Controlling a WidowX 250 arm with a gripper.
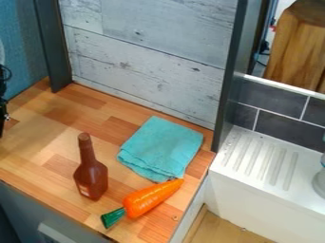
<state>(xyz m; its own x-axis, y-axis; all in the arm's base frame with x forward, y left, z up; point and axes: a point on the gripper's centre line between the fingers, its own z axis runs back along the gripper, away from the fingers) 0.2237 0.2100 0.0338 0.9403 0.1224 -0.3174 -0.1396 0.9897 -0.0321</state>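
At the far left edge is a part of my black gripper (3,107), cut off by the view's border, apart from the objects on the wooden counter. A brown bottle (91,177) with a narrow neck stands left of centre, near the counter's front edge. To its right and farther back lies a folded turquoise cloth (162,148). An orange carrot (151,198) with a green top lies in front of the cloth, slanting down to the left, its tip at the cloth's near corner.
The wooden counter (38,156) is bounded behind by a grey plank wall (152,57) and dark upright posts. On the right are a white ribbed drainboard (263,161), dark tiles (270,97) and a wooden block (295,52). A clear object (320,182) touches the right edge.
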